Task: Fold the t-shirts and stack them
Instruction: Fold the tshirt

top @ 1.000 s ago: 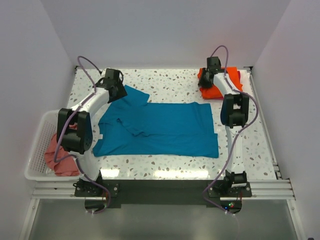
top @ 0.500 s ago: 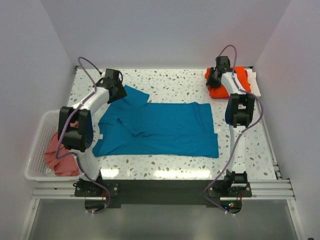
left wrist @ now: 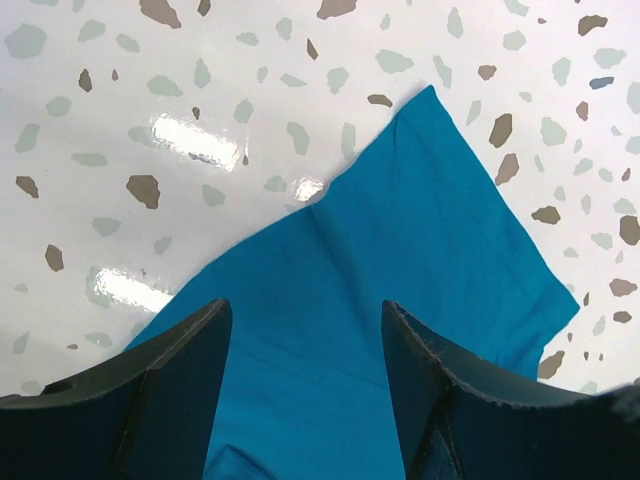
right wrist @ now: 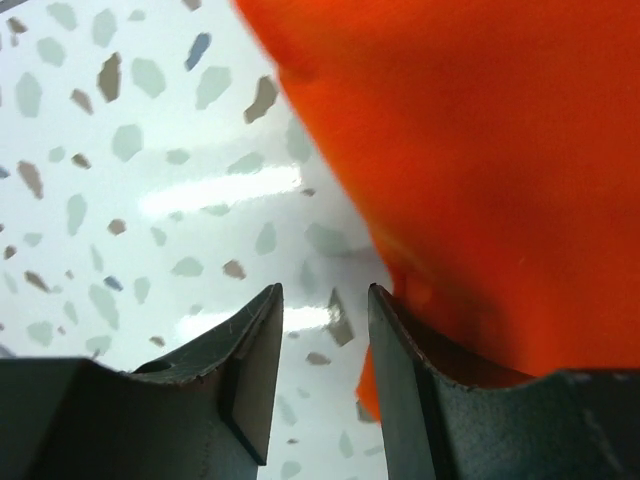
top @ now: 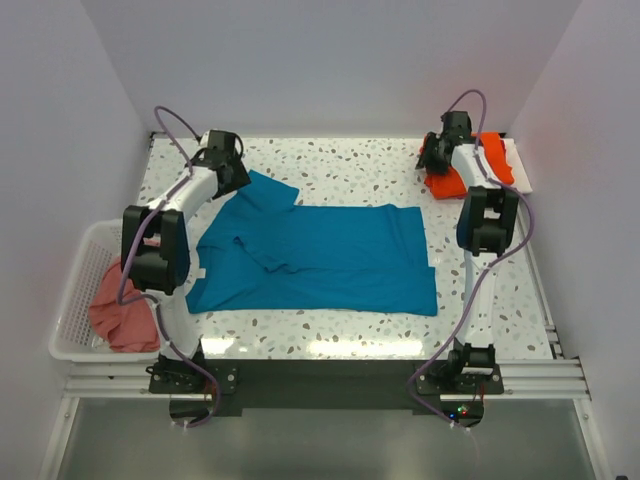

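Left gripper (left wrist: 305, 312), jaws wide and empty, hovers over a sleeve of the teal shirt (left wrist: 400, 260) just below, likely to fold it. Right gripper (right wrist: 325, 292), narrowly parted, holds nothing. The orange shirt (right wrist: 480, 150) lies just beside one finger, seemingly parked as stack base.

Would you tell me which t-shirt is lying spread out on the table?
The teal-blue t-shirt; the orange t-shirt sits folded at the far right, and the salmon-pink t-shirt is in the basket.
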`<state>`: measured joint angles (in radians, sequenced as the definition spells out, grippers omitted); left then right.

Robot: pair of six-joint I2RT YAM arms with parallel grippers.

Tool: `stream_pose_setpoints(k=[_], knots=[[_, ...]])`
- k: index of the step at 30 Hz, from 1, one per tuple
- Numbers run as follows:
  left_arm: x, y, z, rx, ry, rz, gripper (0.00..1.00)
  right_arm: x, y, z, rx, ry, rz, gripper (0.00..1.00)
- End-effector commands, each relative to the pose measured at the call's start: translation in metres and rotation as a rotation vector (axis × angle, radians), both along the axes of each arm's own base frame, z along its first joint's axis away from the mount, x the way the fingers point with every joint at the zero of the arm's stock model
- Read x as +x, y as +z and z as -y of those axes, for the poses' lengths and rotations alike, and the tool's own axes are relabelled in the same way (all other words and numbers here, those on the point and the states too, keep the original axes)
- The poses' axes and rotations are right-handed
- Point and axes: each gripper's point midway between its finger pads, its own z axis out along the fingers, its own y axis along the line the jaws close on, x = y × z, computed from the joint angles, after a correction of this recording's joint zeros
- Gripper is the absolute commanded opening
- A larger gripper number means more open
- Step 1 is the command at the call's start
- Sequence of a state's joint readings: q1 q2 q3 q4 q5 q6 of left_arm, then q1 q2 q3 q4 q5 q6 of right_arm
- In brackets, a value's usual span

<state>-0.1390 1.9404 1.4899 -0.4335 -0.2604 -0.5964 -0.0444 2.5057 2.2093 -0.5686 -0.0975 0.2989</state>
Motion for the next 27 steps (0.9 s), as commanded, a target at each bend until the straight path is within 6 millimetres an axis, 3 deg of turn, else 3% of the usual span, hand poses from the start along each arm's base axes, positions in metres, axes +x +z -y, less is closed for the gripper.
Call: stream_pose_setpoints(k=[1, 2, 4, 6, 7, 9, 14, 15, 17, 18, 27], knots=[[0.018, 0.008, -0.01, 0.054, 0.0, 0.038, 0.66, 0.001, 0.085, -0.024, 0.022, 0.013, 0.143, 0.44], [0.02, 0.004, -0.01, 0.064, -0.01, 0.034, 0.66, -0.006, 0.099, -0.041, 0.013, 0.033, 0.158, 0.44], [0.025, 0.0, -0.009, 0.068, -0.017, 0.028, 0.66, -0.024, 0.086, -0.053, -0.014, 0.035, 0.103, 0.43], [0.03, -0.012, -0.006, 0.069, -0.05, 0.009, 0.66, -0.037, 0.095, -0.058, -0.04, 0.03, 0.106, 0.43], [0.036, -0.012, -0.004, 0.073, -0.065, 0.012, 0.66, -0.049, 0.081, -0.063, -0.062, 0.031, 0.072, 0.43], [0.046, -0.016, -0.001, 0.074, -0.09, 0.019, 0.66, -0.064, 0.074, -0.067, -0.086, 0.026, 0.059, 0.43], [0.071, -0.017, -0.003, 0.13, -0.133, 0.066, 0.66, -0.079, 0.062, -0.065, -0.107, 0.029, 0.028, 0.4], [0.079, -0.01, -0.002, 0.137, -0.14, 0.09, 0.67, -0.084, 0.055, -0.064, -0.112, 0.029, 0.013, 0.4], [0.091, -0.014, 0.0, 0.16, -0.187, 0.103, 0.67, -0.087, 0.058, -0.064, -0.115, 0.034, 0.029, 0.4], [0.099, -0.006, 0.001, 0.169, -0.196, 0.126, 0.67, -0.092, 0.055, -0.063, -0.12, 0.035, 0.018, 0.39], [0.128, -0.03, 0.006, 0.218, -0.284, 0.102, 0.66, -0.104, 0.053, -0.06, -0.121, 0.029, 0.012, 0.37]])
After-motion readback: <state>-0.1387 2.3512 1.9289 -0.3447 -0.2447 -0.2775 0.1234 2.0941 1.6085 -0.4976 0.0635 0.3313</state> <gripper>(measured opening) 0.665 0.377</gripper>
